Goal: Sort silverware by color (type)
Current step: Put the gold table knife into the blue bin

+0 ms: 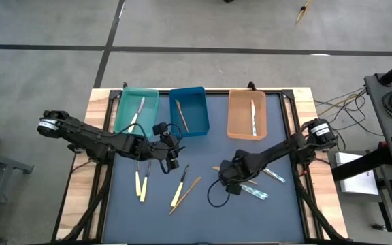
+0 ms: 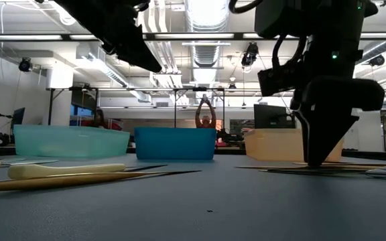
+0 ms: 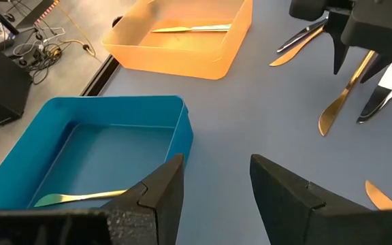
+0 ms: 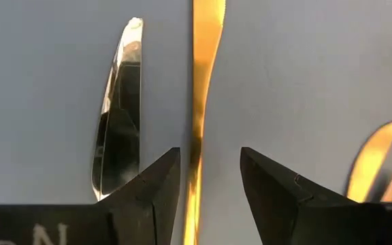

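The right gripper point(image 1: 229, 178) is down low on the dark table mat point(image 1: 203, 211), right of the middle. Its 2 fingers point(image 4: 156, 184) are apart, with 1 on each side of a thin gold knife point(image 4: 201, 82) that lies flat on the mat. The fingers do not squeeze the knife, and the knife is not lifted. Just beside that knife lies a shiny silver knife blade point(image 4: 118, 109). In the low view the gripper's tip point(image 2: 320, 150) comes down almost onto the mat.

The left gripper point(image 1: 171, 151) hangs above the mat near the front of the blue tray point(image 1: 188, 95). Its fingers point(image 3: 162, 194) are apart and hold nothing.

3 trays stand in a row at the far end of the mat. The teal tray point(image 1: 128, 102) on the left holds 1 pale piece of silverware point(image 1: 139, 109). The blue tray in the middle holds 1 gold knife. The orange tray point(image 1: 237, 102) on the right holds 1 silver piece point(image 1: 253, 117).

More silverware is loose on the mat. 2 cream-yellow pieces point(image 1: 141, 185) lie side by side near the left arm. Another cream-yellow piece point(image 1: 178, 192) and a gold knife lie near the middle, close together. 2 silver pieces with pale blue handles point(image 1: 257, 194) lie to the right of the right gripper, close to it.

Past the table, a person point(image 2: 205, 114) stands far back in the room with both arms up.
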